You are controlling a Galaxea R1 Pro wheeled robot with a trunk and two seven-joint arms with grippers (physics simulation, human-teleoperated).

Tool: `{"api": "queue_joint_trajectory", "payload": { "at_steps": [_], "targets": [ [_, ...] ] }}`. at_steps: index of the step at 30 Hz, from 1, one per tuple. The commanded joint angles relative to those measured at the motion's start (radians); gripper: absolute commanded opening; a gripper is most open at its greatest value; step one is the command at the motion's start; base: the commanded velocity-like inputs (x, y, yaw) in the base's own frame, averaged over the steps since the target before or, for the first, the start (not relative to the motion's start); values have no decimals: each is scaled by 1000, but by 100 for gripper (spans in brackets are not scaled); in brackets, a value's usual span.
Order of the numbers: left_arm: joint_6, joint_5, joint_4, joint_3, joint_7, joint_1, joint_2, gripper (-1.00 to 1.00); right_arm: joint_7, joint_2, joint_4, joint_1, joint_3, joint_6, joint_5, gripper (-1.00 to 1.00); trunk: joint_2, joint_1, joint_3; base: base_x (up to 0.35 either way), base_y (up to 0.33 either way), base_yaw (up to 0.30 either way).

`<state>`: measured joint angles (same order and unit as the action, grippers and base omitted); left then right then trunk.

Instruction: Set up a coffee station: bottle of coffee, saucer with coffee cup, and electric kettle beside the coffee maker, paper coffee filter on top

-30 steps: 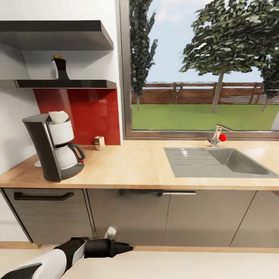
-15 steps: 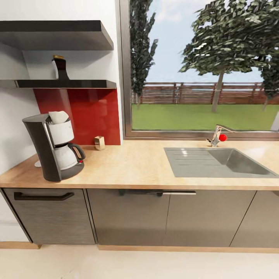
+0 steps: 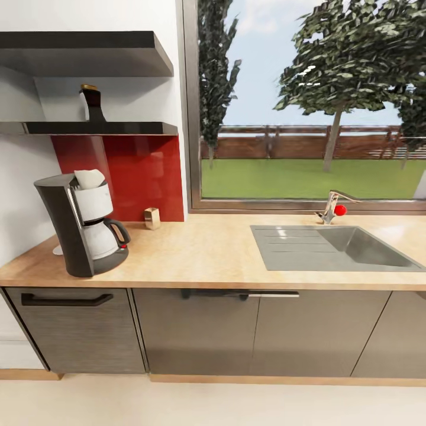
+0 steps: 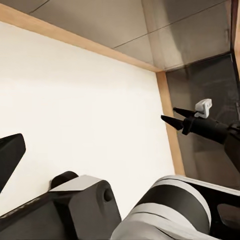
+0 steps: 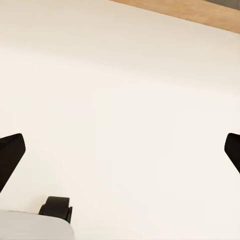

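Note:
The black coffee maker [image 3: 80,228] stands at the left end of the kitchen countertop [image 3: 195,254]. Above it, the dark bottle of coffee [image 3: 92,103] sits on the kitchen shelf [image 3: 100,128]. A white paper coffee filter [image 3: 152,218] rests on top of the coffee maker. A white sliver behind the machine looks like the saucer [image 3: 57,250]. The coffee cup and electric kettle are out of view. Both arms hang low over the pale floor. My left gripper [image 4: 120,155] and right gripper [image 5: 120,150] are open and hold nothing.
A steel sink [image 3: 334,247] with a tap [image 3: 332,207] is set into the counter's right half, below a large window. Dark grey cabinet fronts [image 3: 195,331] run under the worktop. The robot's base and a wheel [image 5: 57,207] are close beneath the arms.
The left arm that reached across the bottom of the head view one second ago has dropped out of that view. Counter, shelf and their things are unchanged.

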<state>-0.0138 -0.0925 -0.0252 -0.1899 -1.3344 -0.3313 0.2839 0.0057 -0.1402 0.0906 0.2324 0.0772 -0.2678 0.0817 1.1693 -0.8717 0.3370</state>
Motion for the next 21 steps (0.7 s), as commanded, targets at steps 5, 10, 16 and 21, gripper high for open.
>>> {"api": "queue_joint_trajectory", "payload": {
  "at_steps": [5, 10, 16, 21],
  "targets": [
    [-3, -9, 1, 6, 10, 0, -16, 100, 0, 1, -5, 1, 7, -2, 1, 100, 1, 0, 1, 0, 0, 0],
    [-6, -12, 1, 2, 83, 1, -17, 100, 0, 3, -6, 1, 7, -2, 1, 100, 1, 0, 1, 0, 0, 0],
    [-6, -174, 0, -30, 95, 45, -12, 100, 0, 3, -5, 1, 7, -2, 1, 100, 1, 0, 1, 0, 0, 0],
    [-7, -254, -1, -36, 160, 59, -11, 100, -2, 2, -5, 1, 7, -2, 1, 100, 1, 0, 1, 0, 0, 88]
  ]
}}
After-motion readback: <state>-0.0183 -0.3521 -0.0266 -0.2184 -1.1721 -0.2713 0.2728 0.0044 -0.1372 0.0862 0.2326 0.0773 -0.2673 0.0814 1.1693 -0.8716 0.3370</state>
